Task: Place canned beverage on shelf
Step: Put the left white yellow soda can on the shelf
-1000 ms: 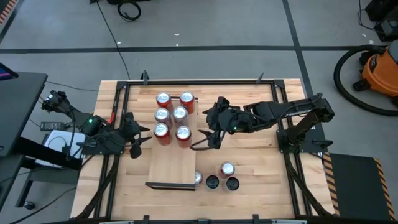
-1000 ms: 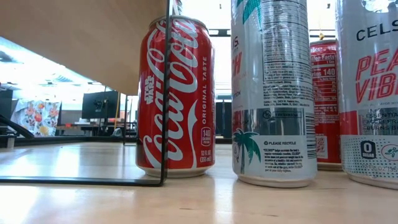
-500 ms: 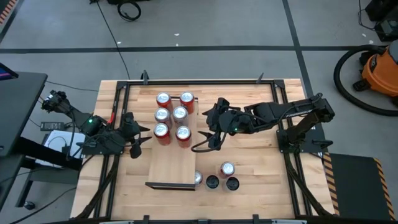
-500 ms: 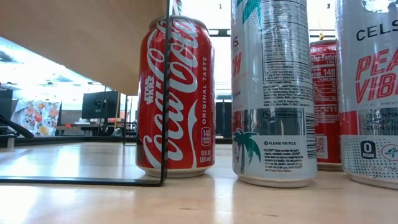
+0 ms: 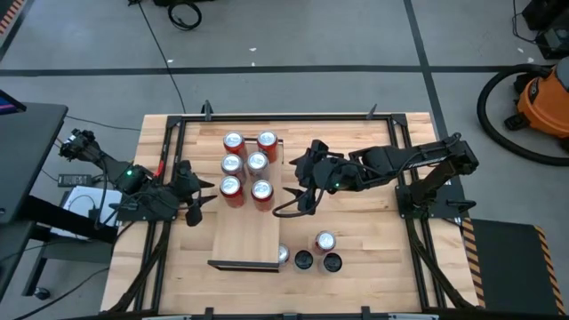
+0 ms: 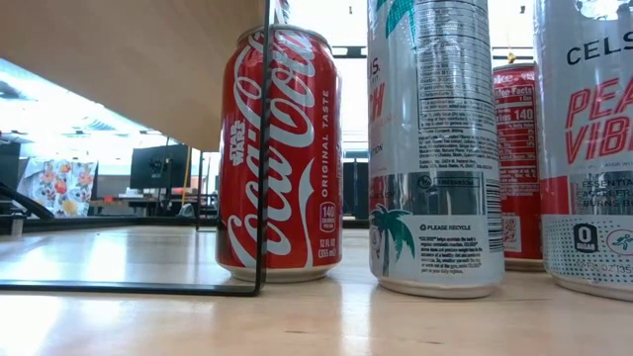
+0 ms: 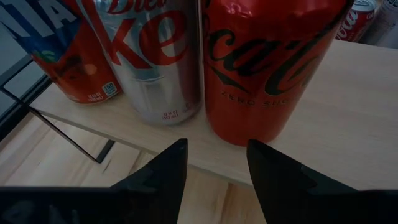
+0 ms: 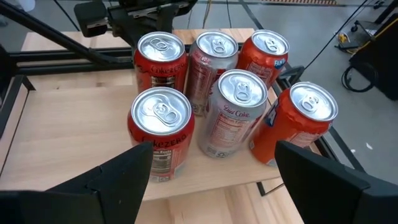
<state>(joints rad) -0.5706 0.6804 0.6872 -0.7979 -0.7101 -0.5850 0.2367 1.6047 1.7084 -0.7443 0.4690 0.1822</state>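
Overhead, six cans (image 5: 246, 166) stand clustered at the 12 o'clock end of the shelf (image 5: 247, 236). The left gripper (image 5: 197, 188) waits at their 9 o'clock, jaws narrowly parted and empty. The right gripper (image 5: 298, 191), at 3 o'clock, appears wide open and empty. Four more cans (image 5: 311, 252) stand on the worktop (image 5: 373, 240).

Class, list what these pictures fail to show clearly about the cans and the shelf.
- Low view: the Coca-Cola can and tall cans hide everything behind; the shelf is cut off by the edge.
- Left wrist view: can tops run out of frame.
- High view: the dark-topped cans are too small to identify.
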